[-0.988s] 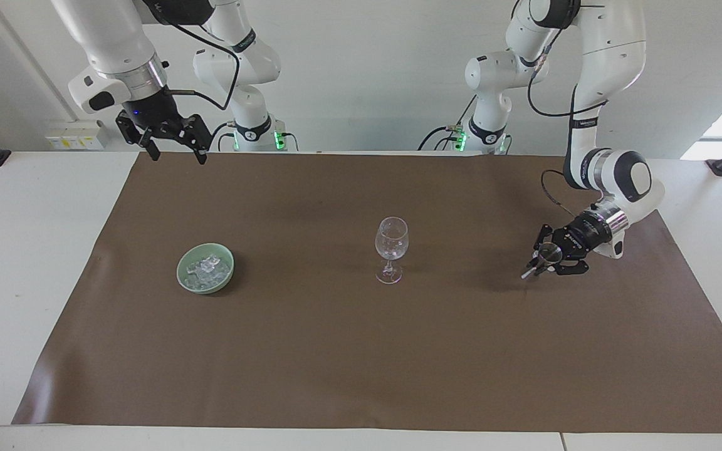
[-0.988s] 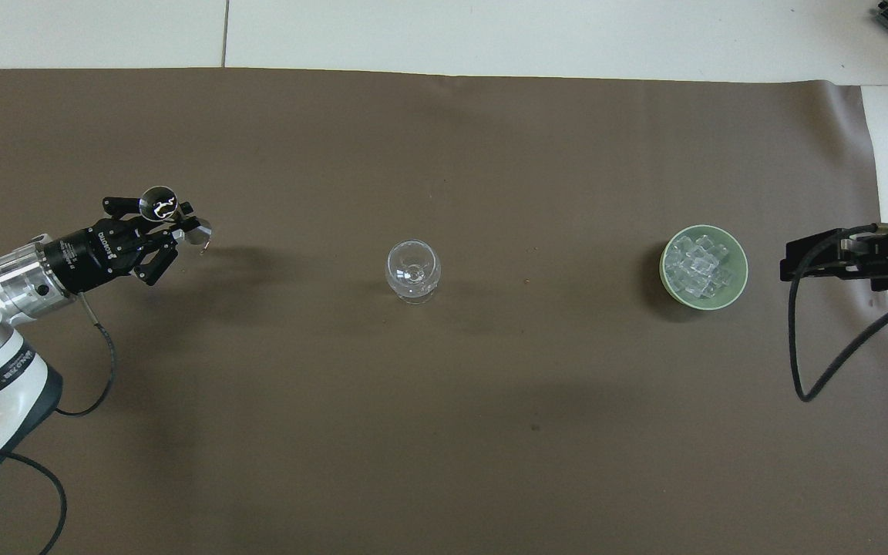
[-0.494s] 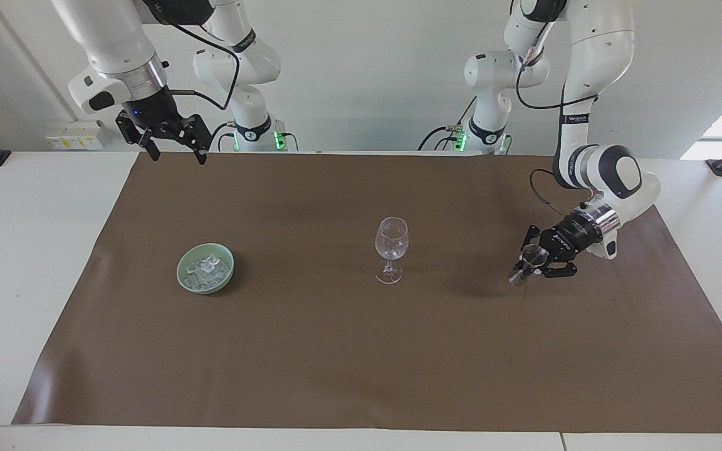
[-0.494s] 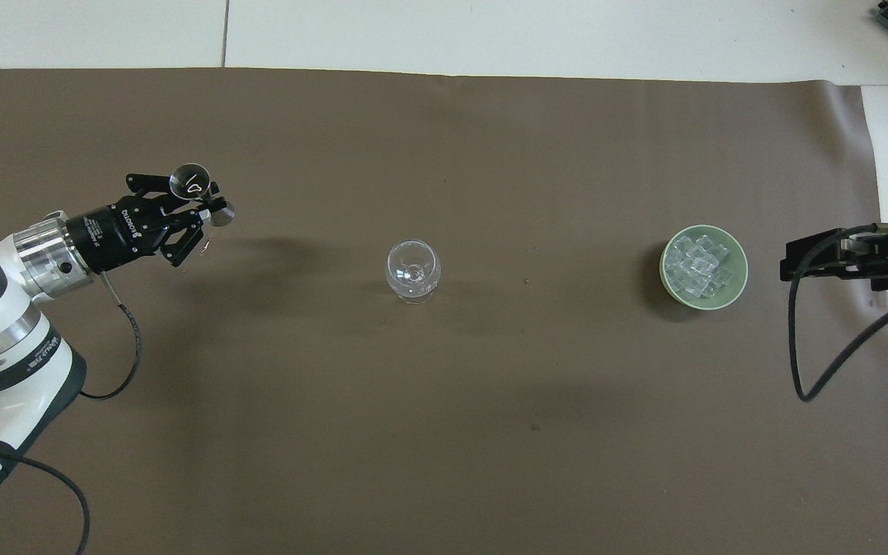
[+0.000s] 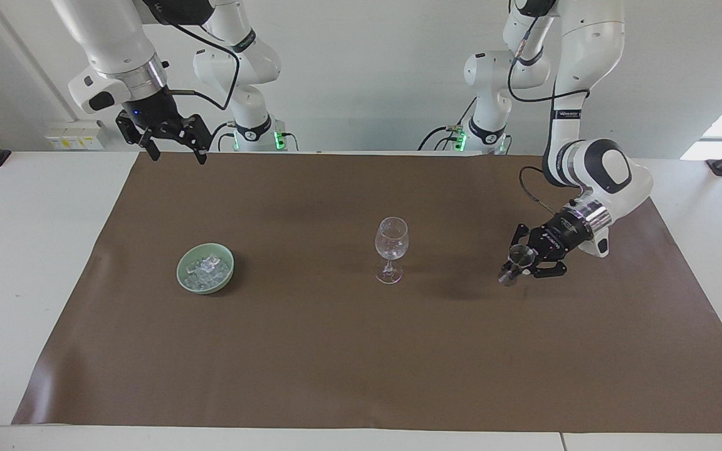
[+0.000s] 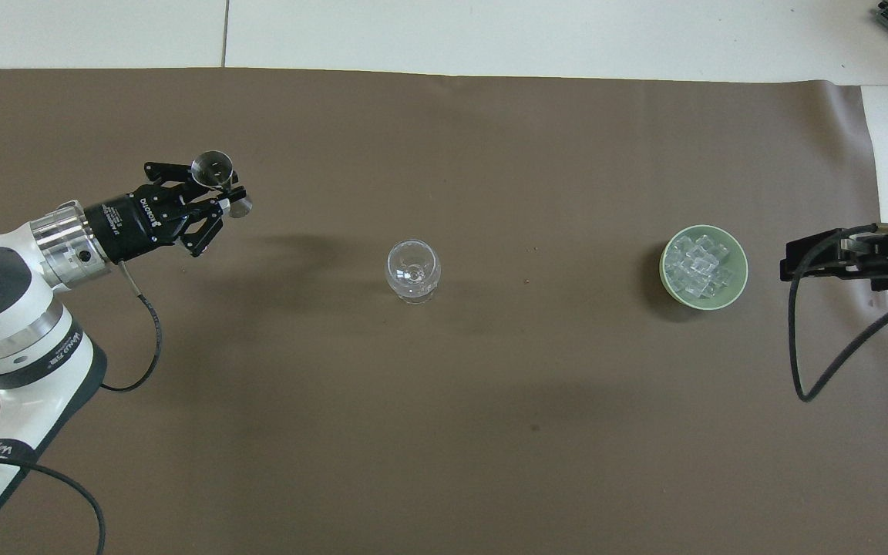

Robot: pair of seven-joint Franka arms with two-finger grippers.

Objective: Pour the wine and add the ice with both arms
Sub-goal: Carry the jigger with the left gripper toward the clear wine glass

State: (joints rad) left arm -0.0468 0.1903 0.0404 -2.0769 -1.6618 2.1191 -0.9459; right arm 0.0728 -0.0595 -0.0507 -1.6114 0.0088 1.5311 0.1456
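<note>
Ice point(image 5: 208, 268) in green bowl point(image 5: 188, 280)

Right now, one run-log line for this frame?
left gripper: shut on small metal jigger, over brown mat | right gripper: open, waiting | clear stemmed wine glass: upright | ice: in green bowl

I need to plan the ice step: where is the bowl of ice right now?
The green bowl of ice sits on the brown mat toward the right arm's end, well to the right of the wine glass and level with it.

Brown mat point(image 5: 361, 351) over white table point(image 5: 22, 250), white wall sockets point(image 5: 76, 134)
</note>
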